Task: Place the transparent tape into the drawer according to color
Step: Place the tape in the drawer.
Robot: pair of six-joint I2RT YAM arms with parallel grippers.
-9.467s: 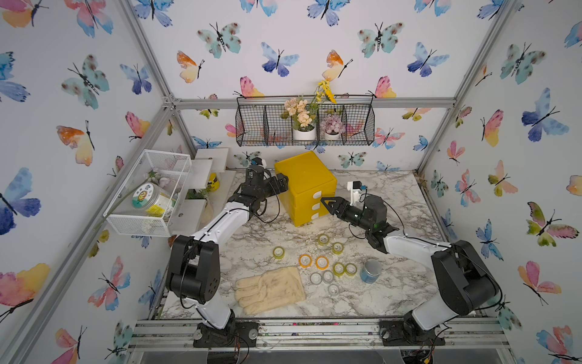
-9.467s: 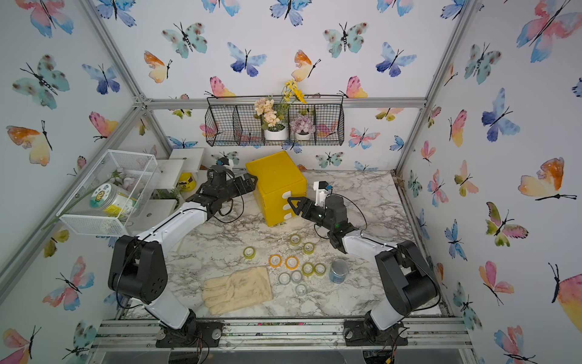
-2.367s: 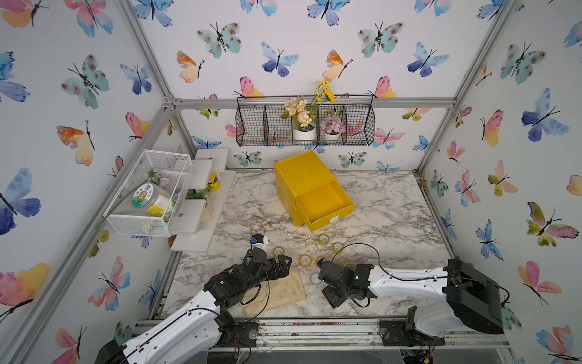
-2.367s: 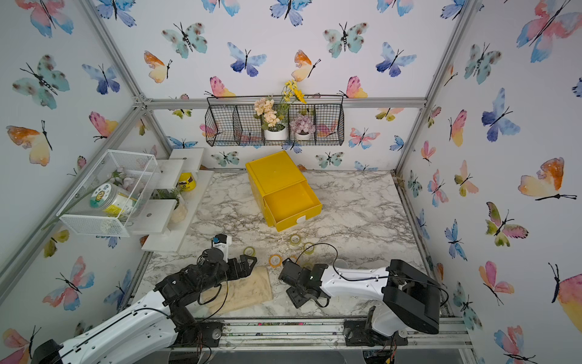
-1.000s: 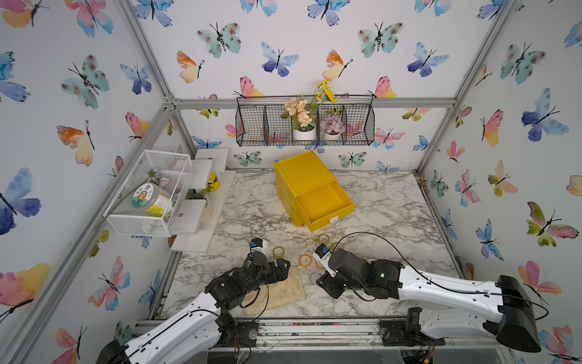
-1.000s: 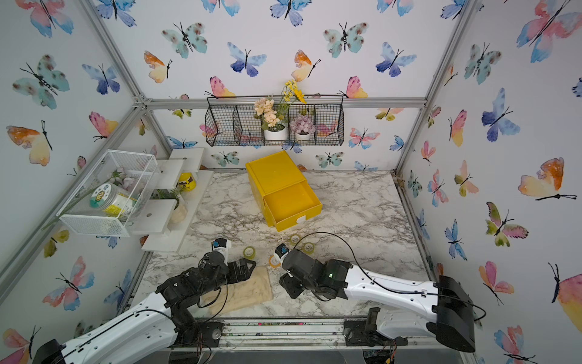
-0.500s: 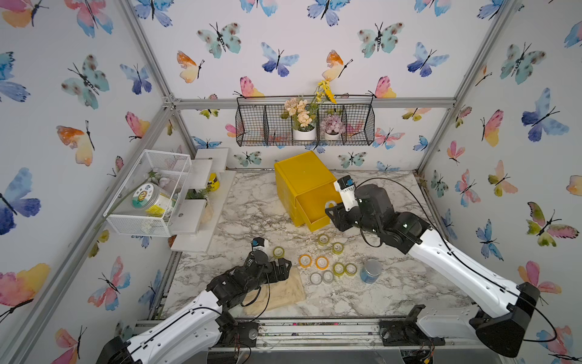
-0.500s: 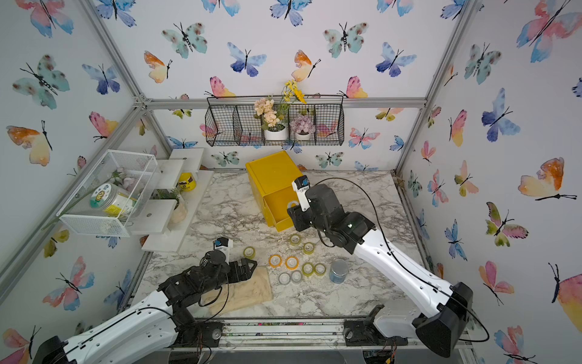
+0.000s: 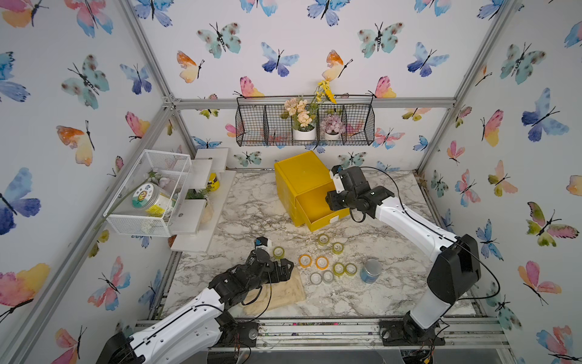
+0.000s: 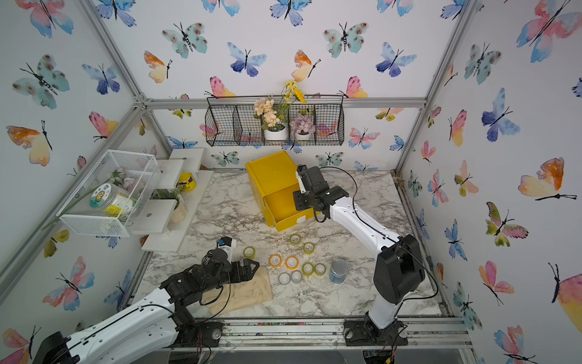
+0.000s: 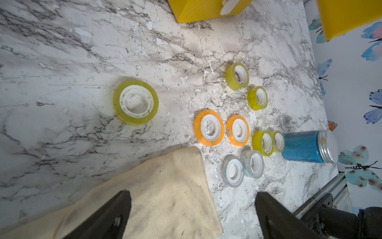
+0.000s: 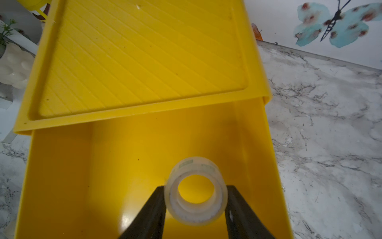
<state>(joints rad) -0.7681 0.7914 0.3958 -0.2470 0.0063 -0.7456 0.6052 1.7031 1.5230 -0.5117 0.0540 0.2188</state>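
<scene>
Print (image 12: 187,163) on clear tape (image 12: 196,190), unreadable

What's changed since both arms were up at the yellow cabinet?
The drawer now stands pulled open. The right gripper went down to the rings, took one colourless tape ring and carried it back over the drawer, where it sits between the jaws. The left gripper drew back to the near edge, open above the glove. The other rings, blue jar and cabinet lie as before.
</scene>
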